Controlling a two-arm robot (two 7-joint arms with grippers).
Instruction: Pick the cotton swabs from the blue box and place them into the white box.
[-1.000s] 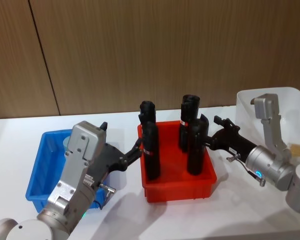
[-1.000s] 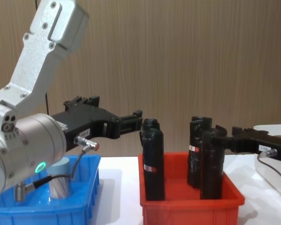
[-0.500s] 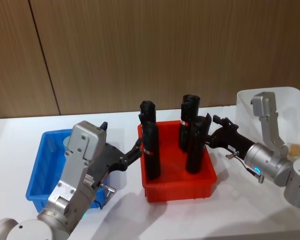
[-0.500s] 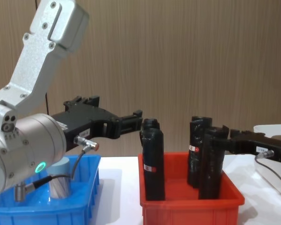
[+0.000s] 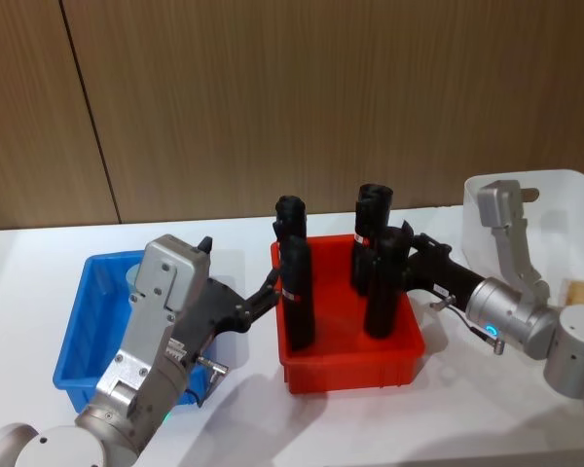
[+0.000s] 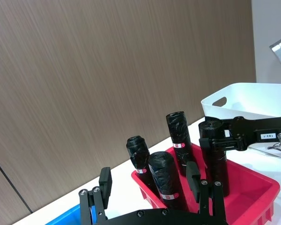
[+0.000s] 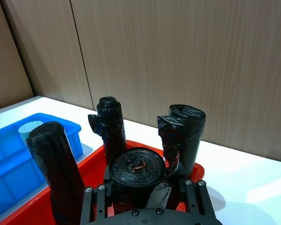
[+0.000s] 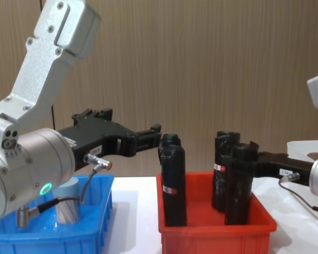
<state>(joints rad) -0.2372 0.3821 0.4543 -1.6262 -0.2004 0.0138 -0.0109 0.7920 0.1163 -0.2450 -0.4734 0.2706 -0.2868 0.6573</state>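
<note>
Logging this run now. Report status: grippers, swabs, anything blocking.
Right gripper shut on black roll in red bin. Left gripper open above blue box. Cotton swabs untouched there. White box unobstructed.

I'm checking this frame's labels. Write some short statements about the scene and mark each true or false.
1. The right gripper is closed on a black roll in the red bin. True.
2. A cotton swab tub stands in the blue box. True.
3. The left gripper holds a cotton swab tub. False: it is open and holds nothing.
4. The red bin holds two black rolls. False: it holds four.
</note>
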